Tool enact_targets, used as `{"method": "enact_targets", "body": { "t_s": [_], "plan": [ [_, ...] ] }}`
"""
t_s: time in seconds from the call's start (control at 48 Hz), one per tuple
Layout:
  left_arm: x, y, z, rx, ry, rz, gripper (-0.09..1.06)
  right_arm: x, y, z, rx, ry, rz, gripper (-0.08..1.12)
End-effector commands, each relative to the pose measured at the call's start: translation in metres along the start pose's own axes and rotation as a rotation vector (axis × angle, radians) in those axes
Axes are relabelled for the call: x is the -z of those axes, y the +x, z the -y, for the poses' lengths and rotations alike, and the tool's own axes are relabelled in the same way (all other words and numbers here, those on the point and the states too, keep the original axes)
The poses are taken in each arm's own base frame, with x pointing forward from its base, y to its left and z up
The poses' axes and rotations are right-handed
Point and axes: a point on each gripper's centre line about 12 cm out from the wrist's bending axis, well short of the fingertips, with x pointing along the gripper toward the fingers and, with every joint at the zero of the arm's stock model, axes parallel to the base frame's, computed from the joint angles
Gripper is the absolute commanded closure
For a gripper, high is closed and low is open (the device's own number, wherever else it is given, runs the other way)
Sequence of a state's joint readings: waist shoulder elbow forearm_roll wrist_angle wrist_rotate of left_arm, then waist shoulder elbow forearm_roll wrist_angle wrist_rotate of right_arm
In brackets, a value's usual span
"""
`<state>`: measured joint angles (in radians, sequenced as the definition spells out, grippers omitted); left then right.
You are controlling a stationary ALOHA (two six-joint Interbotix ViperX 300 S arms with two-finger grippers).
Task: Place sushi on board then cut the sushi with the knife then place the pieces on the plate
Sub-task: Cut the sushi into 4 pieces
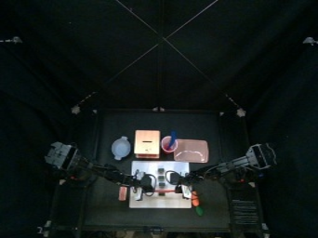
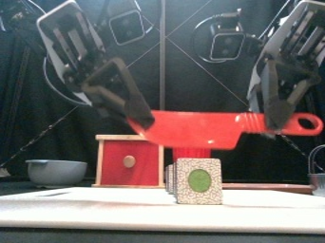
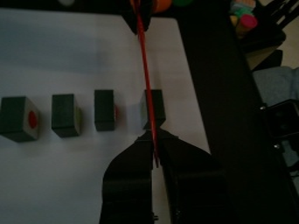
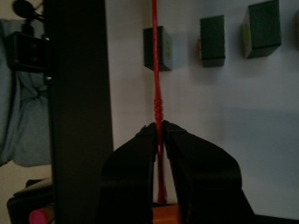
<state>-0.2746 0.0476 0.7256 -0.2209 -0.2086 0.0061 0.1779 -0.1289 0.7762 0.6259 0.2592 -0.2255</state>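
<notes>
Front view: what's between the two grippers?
The red knife spans left gripper to right gripper, jaws of both shut on it, over a sushi piece; front view shows it.

No text, label, brand, number or sign is showing clearly enough to be read on anything in these views.
</notes>
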Motion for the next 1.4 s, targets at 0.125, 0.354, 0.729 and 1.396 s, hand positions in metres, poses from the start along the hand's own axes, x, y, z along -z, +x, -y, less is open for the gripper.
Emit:
{"method": "enact_targets", "body": {
  "t_s": [0.125, 0.354, 0.729, 1.396],
  "plan": [
    [-0.037, -0.021, -0.012, -0.004, 0.095, 0.132, 0.56, -0.030, -0.042, 0.002, -0.009, -0.018, 0.141, 0.54],
    [-0.047, -0.026, -0.039, -0.063, 0.086, 0.186, 0.38, -0.019, -0.061, 0.018, 0.015, 0.009, 0.159, 0.54],
    [-0.064, -0.037, -0.055, -0.101, 0.079, 0.272, 0.10, -0.008, -0.099, 0.030, 0.028, 0.022, 0.242, 0.54],
    [-0.063, -0.077, -0.064, -0.122, 0.100, 0.428, 0.09, 0.013, -0.171, 0.061, 0.081, 0.129, 0.206, 0.54]
  ]
}}
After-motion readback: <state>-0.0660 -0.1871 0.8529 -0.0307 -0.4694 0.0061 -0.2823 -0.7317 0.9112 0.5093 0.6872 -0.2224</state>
